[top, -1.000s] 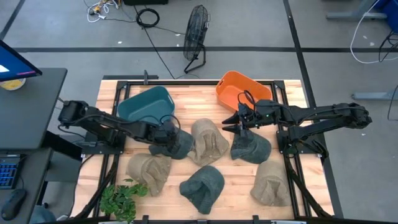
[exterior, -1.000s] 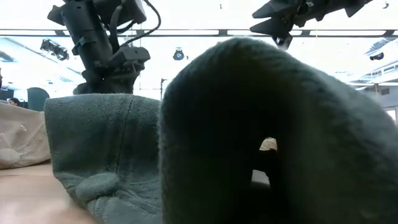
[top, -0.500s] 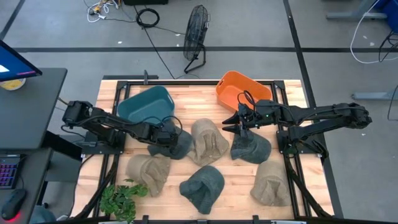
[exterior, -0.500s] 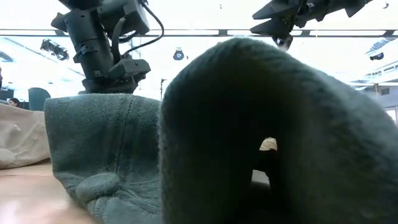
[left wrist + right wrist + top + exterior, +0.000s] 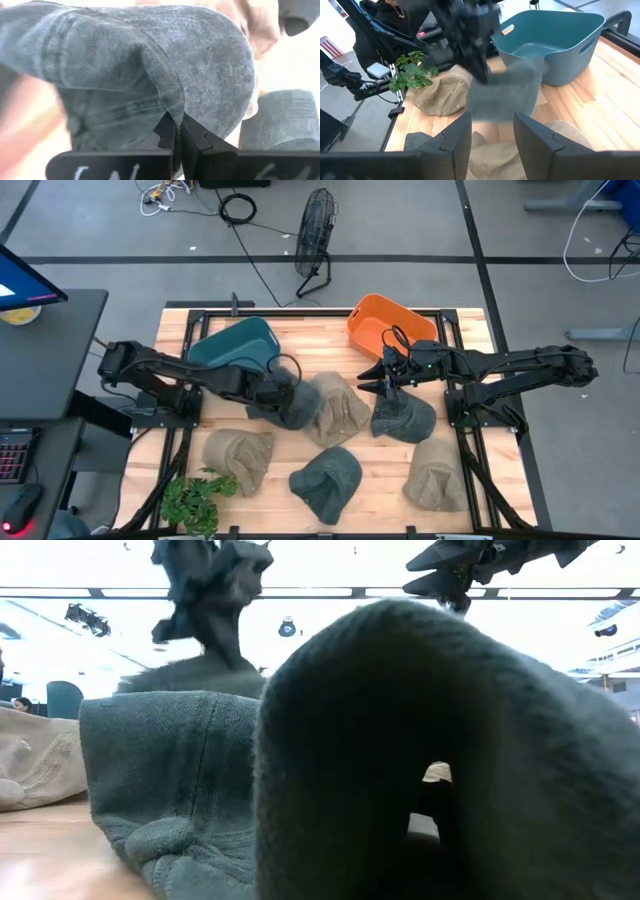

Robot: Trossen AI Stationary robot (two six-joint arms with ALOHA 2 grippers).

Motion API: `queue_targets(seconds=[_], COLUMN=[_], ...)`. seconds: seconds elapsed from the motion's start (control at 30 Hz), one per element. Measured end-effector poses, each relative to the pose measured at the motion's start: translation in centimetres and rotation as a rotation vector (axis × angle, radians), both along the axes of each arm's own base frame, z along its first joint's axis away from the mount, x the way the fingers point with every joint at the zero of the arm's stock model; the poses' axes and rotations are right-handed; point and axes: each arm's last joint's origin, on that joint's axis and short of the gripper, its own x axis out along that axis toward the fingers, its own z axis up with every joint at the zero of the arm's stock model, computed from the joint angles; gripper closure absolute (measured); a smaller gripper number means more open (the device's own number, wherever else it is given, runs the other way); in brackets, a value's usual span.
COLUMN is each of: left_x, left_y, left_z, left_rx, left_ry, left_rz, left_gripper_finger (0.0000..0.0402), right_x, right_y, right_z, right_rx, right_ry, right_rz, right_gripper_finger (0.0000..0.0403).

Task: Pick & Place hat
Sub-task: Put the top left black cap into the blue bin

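My left gripper [image 5: 278, 385] is shut on a dark grey-green hat [image 5: 292, 408] just near of the teal bin [image 5: 235, 345]. In the low view this gripper [image 5: 212, 575] is high up, the hat's cloth drawn up under it, while the hat's lower part [image 5: 170, 780] hangs clear of the table. My right gripper [image 5: 376, 378] hovers open above a second dark hat [image 5: 405, 418], touching nothing. An orange bin [image 5: 385, 325] stands at the far right. My left gripper pinches a raised fold of cloth [image 5: 167, 107] on the hat's crown between its two shut fingers [image 5: 192, 137]. It comes at it from above. The crown is drawn up into a peak below the fingers; the hat's lower part hangs off the table.
Beige hats lie at the middle [image 5: 337, 405], near left [image 5: 240, 455] and near right [image 5: 435, 475]. A third dark hat [image 5: 325, 478] lies near the front and fills the low view [image 5: 430, 740]. A plant [image 5: 195, 498] stands at the near left corner.
My left gripper has shut on the dark hat's crown and gone up, shifting slightly toward the teal bin. The crown cloth has been pulled up with it, and the hat's lower part has lifted off the table.
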Motion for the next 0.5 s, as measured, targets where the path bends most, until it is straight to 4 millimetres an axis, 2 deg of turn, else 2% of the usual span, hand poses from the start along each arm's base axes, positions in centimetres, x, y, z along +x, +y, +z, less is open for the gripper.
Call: queue_targets(seconds=[0.17,0.27,0.37,0.5], left_x=[-0.9,-1.9,-2.9,-4.8], left_y=[0.6,1.2,1.9,3.1], left_z=[5.0,7.3,8.2,8.5], left_rx=[0.132,0.201,0.235,0.238], left_ry=[0.069,0.125,0.192,0.286], left_rz=[0.083,0.121,0.187,0.285], left_gripper_finger=[0.0395,0.0395,0.0395,0.0395], right_x=[0.0,0.0,0.0,0.0], right_y=[0.0,0.0,0.0,0.0], right_z=[0.0,0.0,0.0,0.1], right_rx=[0.026,0.025,0.022,0.02], right_ry=[0.0,-0.002,-0.004,-0.005], right_rz=[-0.009,-0.008,-0.007,-0.007], right_gripper_finger=[0.0252,0.0252,0.0252,0.0252])
